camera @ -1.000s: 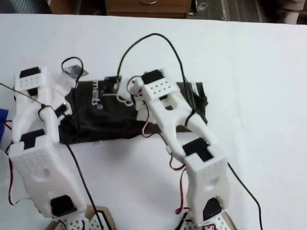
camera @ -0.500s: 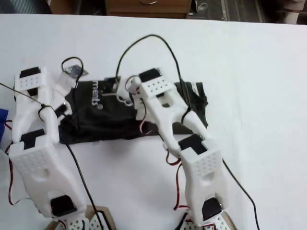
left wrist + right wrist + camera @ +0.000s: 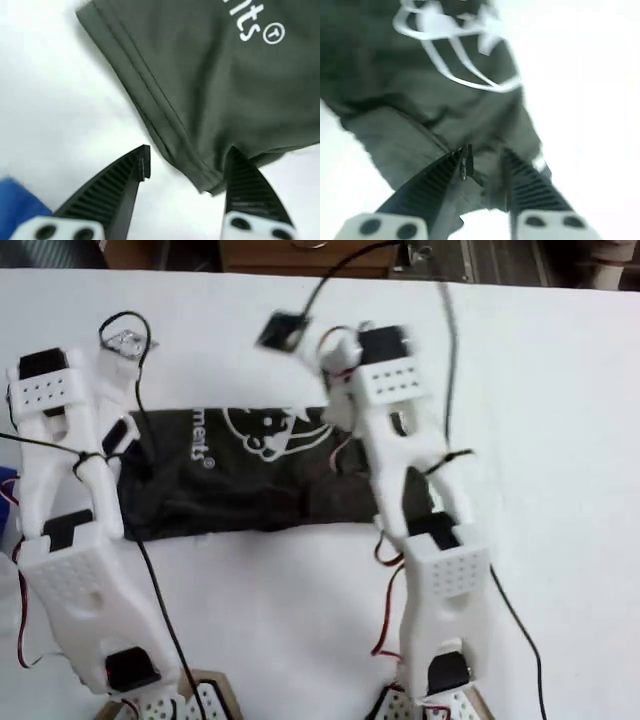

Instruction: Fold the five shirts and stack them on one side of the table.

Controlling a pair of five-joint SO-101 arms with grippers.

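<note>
A dark shirt [image 3: 250,480] with white print lies as a long folded band across the middle of the white table [image 3: 540,390]. At its left end hovers my left gripper [image 3: 118,440]. The left wrist view shows that gripper [image 3: 187,162] open, one finger on the shirt's [image 3: 200,75] hemmed corner and the other over bare table. My right gripper [image 3: 335,425] is at the far edge of the shirt, beside the print. Seen in its own wrist view, the right gripper [image 3: 486,152] is narrowly open, with the shirt's [image 3: 420,90] edge beneath the gap.
A blue object [image 3: 5,490] lies at the table's left edge, close to the left arm, and shows as a blue patch [image 3: 15,200] beside the left finger. Black cables [image 3: 440,330] loop over the far table. The table's right side is bare white.
The right arm swung right and toward the far side, baring the white print on the shirt. The left gripper shifted slightly toward the far left. The shirt keeps about the same shape.
</note>
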